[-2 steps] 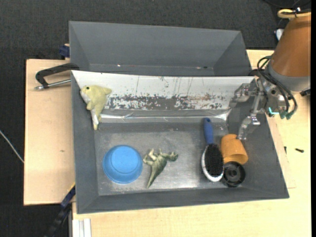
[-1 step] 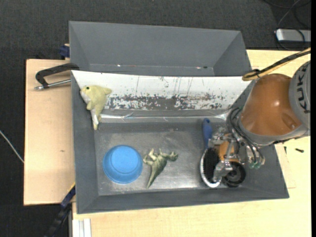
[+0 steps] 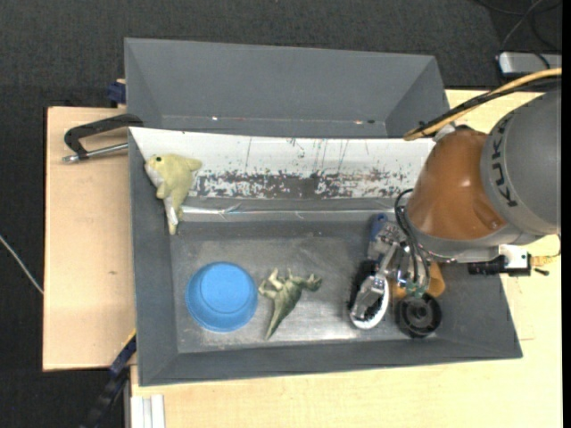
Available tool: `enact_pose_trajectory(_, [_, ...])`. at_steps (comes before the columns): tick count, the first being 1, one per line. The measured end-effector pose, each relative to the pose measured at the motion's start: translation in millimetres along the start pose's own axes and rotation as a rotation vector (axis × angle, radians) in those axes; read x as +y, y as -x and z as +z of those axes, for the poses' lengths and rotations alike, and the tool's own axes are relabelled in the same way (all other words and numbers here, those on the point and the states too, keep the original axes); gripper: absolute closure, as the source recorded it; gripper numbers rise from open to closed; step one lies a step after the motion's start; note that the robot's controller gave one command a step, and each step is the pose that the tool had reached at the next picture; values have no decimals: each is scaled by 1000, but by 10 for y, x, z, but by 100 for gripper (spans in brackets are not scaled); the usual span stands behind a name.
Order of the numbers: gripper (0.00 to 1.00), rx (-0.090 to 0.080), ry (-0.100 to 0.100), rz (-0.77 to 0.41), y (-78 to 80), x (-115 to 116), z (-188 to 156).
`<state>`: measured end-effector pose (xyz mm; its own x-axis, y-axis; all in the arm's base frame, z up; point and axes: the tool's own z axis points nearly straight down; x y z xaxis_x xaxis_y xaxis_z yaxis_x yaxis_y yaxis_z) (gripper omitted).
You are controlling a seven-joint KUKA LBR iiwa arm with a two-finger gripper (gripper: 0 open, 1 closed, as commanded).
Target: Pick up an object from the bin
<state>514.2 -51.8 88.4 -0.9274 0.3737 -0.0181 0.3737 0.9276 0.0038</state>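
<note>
Gripper (image 3: 391, 279) is down low at the right end of the bin (image 3: 152, 328), right over a black-and-white object (image 3: 367, 301) lying near the front wall, with a black ring (image 3: 417, 316) just beside it. Spread or closed? Can't tell. Green dinosaur (image 3: 287, 294) and blue bowl (image 3: 220, 297) sit well left.

Grey bin (image 3: 153, 310), far wall (image 3: 268, 184) white with dark speckles — blue bowl (image 3: 221, 297) at seven o'clock, olive-green dinosaur (image 3: 287, 294) at six, pale yellow toy (image 3: 171, 181) at ten, black ring (image 3: 417, 317) at four, orange wrist cover (image 3: 451, 190) at three.
</note>
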Motion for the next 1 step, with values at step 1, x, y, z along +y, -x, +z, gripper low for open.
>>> enact_pose_trajectory(1, [0, -6, 16, -277, 122, -487, 49])
